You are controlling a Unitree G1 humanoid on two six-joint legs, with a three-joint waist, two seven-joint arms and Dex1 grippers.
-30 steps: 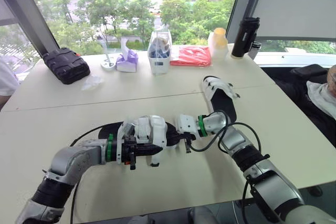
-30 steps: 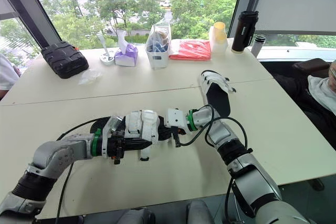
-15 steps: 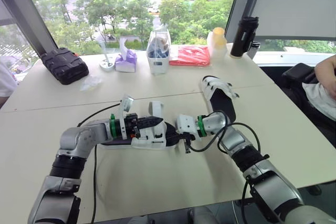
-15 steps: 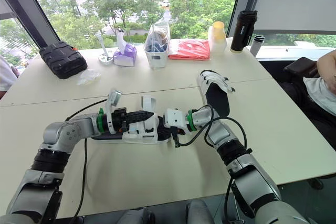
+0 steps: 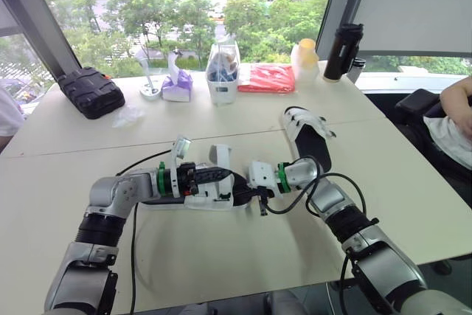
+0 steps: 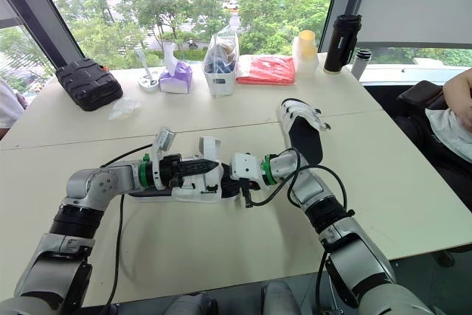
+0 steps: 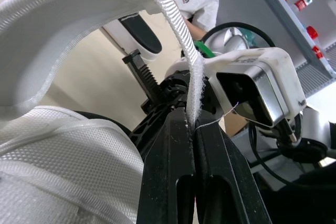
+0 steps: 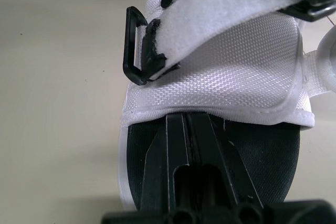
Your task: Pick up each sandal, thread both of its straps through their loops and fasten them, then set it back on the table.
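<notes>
A black-soled sandal with white straps lies across the middle of the table, between my two grippers. My left gripper is shut on one white strap, pinching it between the black fingertips and holding it up over the sandal. My right gripper is shut on the end of the black sole, just below the white upper and a black plastic loop. The second sandal lies flat further back on the right, untouched.
Along the window edge stand a black case, a purple tissue pack, a clear bag, a red packet, a yellow cup and a black bottle. A person's arm shows at the far right.
My left arm has moved a little across and up near the table's middle, lifting the sandal's strap, still pinched. My right gripper has stayed put.
</notes>
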